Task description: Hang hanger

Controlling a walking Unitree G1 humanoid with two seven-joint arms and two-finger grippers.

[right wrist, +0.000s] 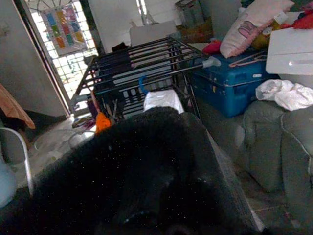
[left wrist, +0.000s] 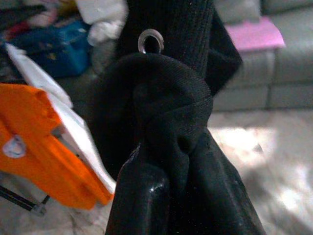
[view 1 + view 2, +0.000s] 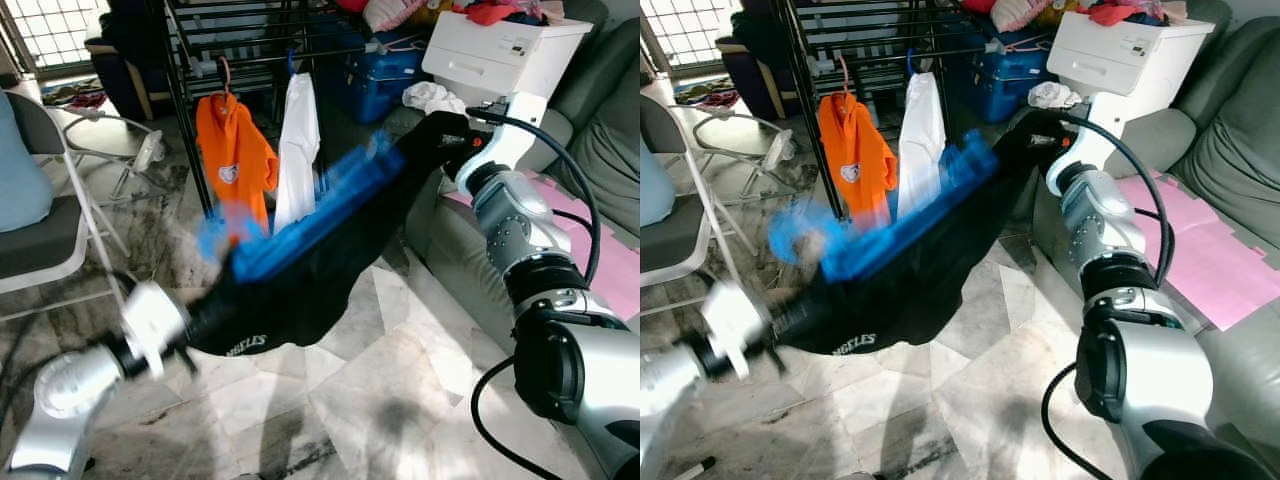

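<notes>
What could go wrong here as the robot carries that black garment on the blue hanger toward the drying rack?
The black garment sags between the left gripper and right gripper; its hem might drag on the floor. The blue hanger is motion-blurred, so it may slip out. The orange shirt and white shirt already hang on the drying rack.

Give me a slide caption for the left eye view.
Both arms stretch a black garment on a blue hanger toward the drying rack, where an orange top and white shirt hang.
</notes>
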